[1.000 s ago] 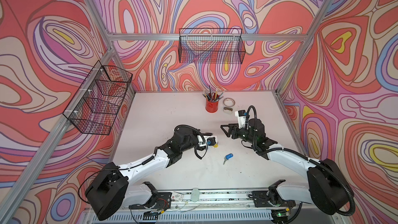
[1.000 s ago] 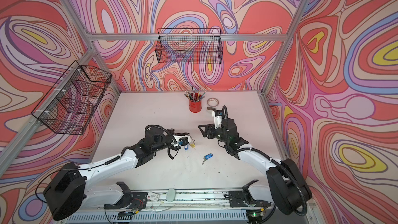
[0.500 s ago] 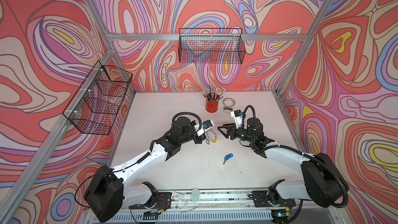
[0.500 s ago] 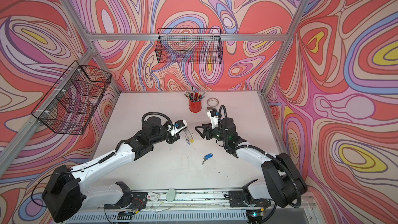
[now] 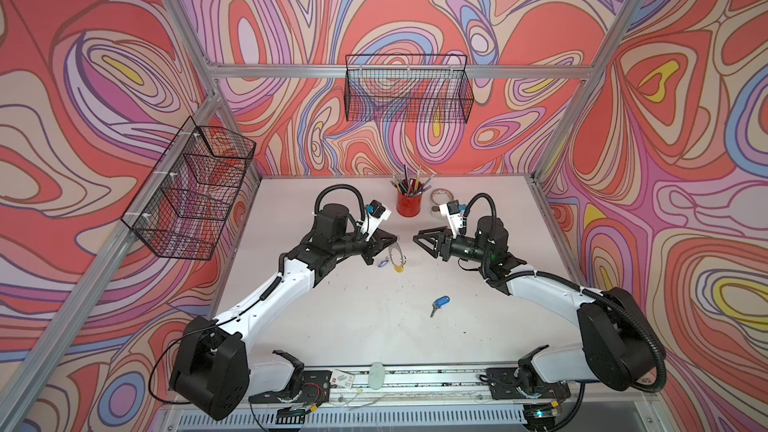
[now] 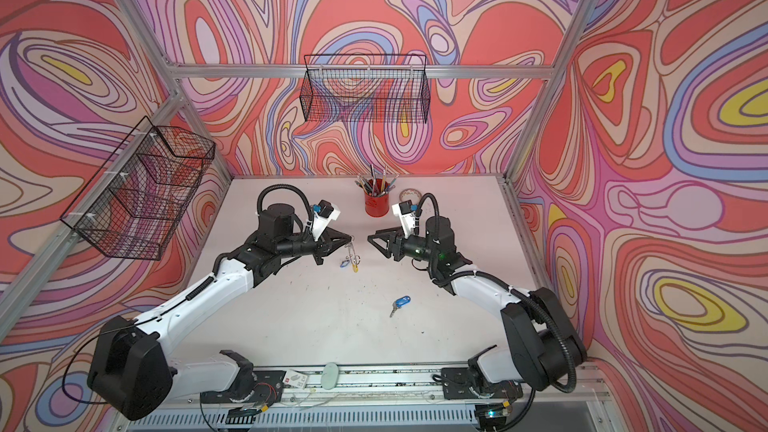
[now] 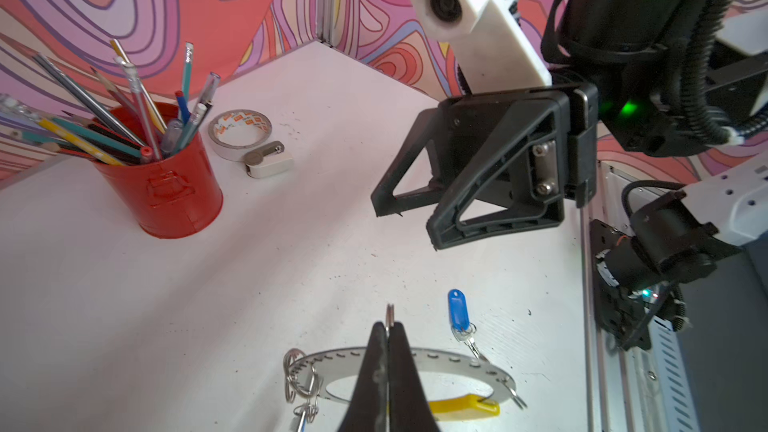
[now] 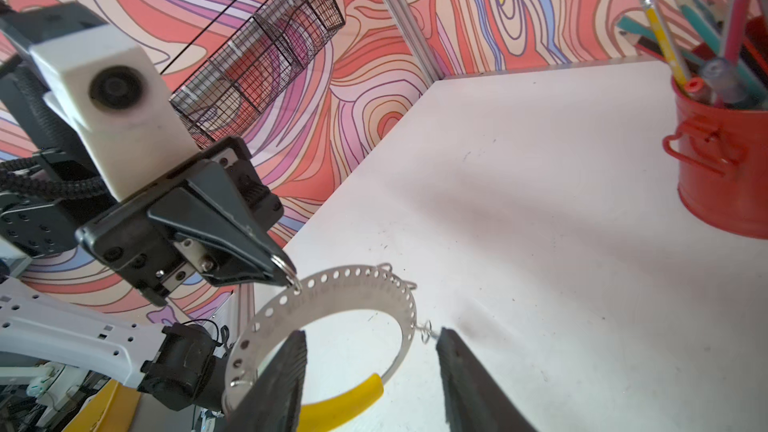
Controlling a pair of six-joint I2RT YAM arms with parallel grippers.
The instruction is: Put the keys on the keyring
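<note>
The two grippers face each other tip to tip in front of the red pencil pot (image 5: 409,204). The left gripper (image 5: 396,238) is pinched tight. It has hold of the keyring (image 8: 365,284) by a small wire loop (image 8: 290,272) threaded through one of its holes, with the fingers (image 7: 376,367) meeting on that loop. The perforated hoop dangles from it in front of the pot, a little to the pot's left in both top views, yellow segment lowest. Whether the yellow part touches the table (image 5: 332,326) I cannot tell. A bunch of small rings (image 7: 299,380) with a sliver of blue hangs from the hoop.

The right gripper (image 5: 423,246), in front of the pot and slightly to its right, stands roughly half open, with nothing between its fingers (image 8: 286,371) — close to the hoop, yet apart from it. One key (image 5: 440,302) with a blue tag lies flat on the table, farther in front of the pot than either gripper and well apart from the hoop. A tape roll (image 5: 441,194) lies just beside the pot.
</note>
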